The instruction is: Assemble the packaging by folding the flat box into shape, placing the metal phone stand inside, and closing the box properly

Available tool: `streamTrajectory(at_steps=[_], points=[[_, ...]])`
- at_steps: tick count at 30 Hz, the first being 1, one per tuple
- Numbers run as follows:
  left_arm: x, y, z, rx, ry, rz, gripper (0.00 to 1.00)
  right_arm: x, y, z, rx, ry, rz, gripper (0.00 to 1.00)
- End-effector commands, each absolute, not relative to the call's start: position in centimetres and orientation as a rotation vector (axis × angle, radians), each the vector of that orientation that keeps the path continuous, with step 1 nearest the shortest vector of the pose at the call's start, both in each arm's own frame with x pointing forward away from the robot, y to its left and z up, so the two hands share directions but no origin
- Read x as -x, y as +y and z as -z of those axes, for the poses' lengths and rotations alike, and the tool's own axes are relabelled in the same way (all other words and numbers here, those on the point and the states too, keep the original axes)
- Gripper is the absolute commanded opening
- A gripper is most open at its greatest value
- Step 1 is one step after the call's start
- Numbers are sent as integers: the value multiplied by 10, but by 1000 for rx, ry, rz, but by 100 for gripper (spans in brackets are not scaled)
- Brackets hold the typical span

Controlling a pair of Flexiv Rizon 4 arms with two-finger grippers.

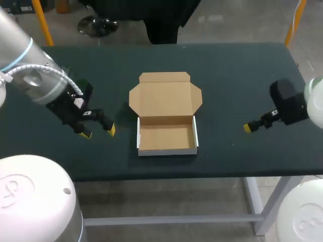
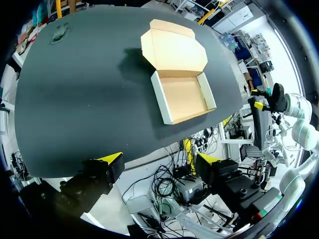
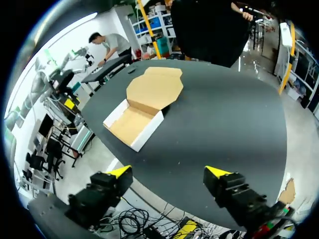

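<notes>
The box (image 1: 165, 113) is sitting near the middle of the table (image 1: 242, 75), a little toward the robot's edge; its tray (image 1: 166, 137) is standing folded up with four low walls, white on the outside and brown inside; the lid (image 1: 165, 95) is hanging open behind it, joined along the tray's back wall and thrown back away from the robot; a narrow flap (image 1: 164, 77) is running along the lid's far end; whether the lid is lying quite flat on the table I cannot tell.

The left gripper (image 1: 99, 132) is hovering over the table to the left of the box, near the tray's front corner but not touching it; its two yellow tips are pointing toward the box and standing apart, clamping nothing. The right gripper (image 3: 168, 172) is hanging off to the right of the box, farther from it than the left one; from overhead only one yellow tip is showing, but its own wrist camera is showing both fingers spread wide, with the box lying well ahead of them, open side up.
</notes>
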State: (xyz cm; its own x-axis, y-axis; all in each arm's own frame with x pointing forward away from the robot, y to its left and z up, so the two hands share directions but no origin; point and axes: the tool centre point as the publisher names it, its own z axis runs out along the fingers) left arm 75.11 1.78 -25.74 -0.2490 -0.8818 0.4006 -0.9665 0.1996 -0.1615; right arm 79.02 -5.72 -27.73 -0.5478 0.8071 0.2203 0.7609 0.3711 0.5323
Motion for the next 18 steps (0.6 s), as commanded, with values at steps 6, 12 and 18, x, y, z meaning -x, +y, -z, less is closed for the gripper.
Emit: streamTrajectory(at_steps=[6,12,18], points=[[-729,33,238,-1923,-2275,-593,100,-782,-63,261,-1549,2450,-791,100],[-724,41,229,-1995,-2257,-566,100,-782,-71,255,-1622,2408,-751,100],[-717,47,222,-2056,-2249,-508,100,-783,-77,248,-1678,2366,-716,100]])
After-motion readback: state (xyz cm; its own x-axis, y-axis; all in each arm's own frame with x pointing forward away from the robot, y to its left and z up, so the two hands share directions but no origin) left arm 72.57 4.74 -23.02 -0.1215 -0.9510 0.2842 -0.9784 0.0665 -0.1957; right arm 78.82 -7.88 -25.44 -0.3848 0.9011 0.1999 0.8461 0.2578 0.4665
